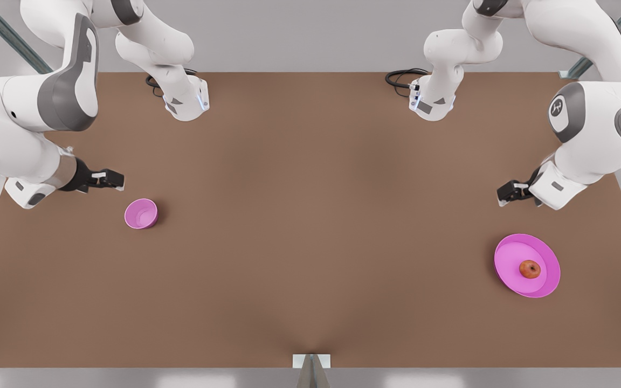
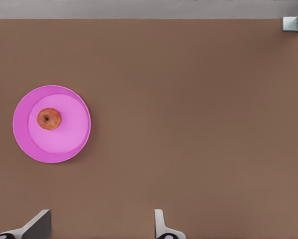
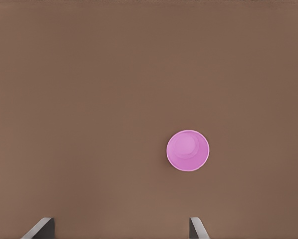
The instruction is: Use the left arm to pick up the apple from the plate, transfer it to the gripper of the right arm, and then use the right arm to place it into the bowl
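The red-orange apple (image 1: pixel 530 269) (image 2: pixel 49 119) lies on the wide pink plate (image 1: pixel 509 249) (image 2: pixel 73 145) at the front view's right. Above and behind the plate hangs my left gripper (image 1: pixel 506 194) (image 2: pixel 101 219), open and holding nothing, well clear of the apple. At the front view's left stands the small deep pink bowl (image 1: pixel 141 213) (image 3: pixel 187 150), upright with nothing in it. My right gripper (image 1: pixel 114 180) (image 3: pixel 121 224), on the arm with the metal cuff, hovers open just behind the bowl, toward the front view's left.
Both arm bases (image 1: pixel 186 99) (image 1: pixel 432 99) with black cables stand at the back of the brown table (image 1: pixel 310 226). A small metal bracket (image 1: pixel 311 361) sits at the middle of the front edge. Wide bare tabletop separates bowl and plate.
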Controlling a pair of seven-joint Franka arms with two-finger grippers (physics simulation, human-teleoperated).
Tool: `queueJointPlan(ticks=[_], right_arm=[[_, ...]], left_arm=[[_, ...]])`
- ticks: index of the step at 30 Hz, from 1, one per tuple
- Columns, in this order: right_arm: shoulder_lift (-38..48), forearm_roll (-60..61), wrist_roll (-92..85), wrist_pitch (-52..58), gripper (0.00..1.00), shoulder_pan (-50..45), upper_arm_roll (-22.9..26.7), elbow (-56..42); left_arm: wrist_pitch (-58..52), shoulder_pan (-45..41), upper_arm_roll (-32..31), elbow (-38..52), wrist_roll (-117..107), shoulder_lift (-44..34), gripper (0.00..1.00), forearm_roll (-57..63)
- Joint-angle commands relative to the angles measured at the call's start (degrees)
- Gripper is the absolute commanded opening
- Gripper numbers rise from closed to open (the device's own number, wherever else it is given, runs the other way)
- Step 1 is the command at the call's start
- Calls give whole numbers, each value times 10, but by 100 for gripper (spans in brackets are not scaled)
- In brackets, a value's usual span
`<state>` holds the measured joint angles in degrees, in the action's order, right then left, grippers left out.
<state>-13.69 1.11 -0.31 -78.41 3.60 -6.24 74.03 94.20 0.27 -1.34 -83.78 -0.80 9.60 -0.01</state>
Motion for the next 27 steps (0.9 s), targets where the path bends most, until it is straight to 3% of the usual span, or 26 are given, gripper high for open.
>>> queueJointPlan(ticks=[1, 5, 9, 18, 27], right_arm=[[1, 0, 0, -11, 100, 0, 0, 0], [0, -2, 2, -12, 100, 0, 0, 0], [-4, -22, 4, -22, 100, 4, 5, -14], [-6, -22, 5, -34, 100, 4, 3, -15], [-6, -21, 2, -34, 100, 6, 3, -15]], left_arm=[[21, 0, 0, 0, 2, 0, 100, 3], [50, 60, 4, 4, 121, 56, 100, -1], [211, 121, 6, 3, 292, 152, 100, -24], [369, 192, 6, -36, 485, 250, 100, -119], [404, 211, 6, -31, 539, 326, 100, -127]])
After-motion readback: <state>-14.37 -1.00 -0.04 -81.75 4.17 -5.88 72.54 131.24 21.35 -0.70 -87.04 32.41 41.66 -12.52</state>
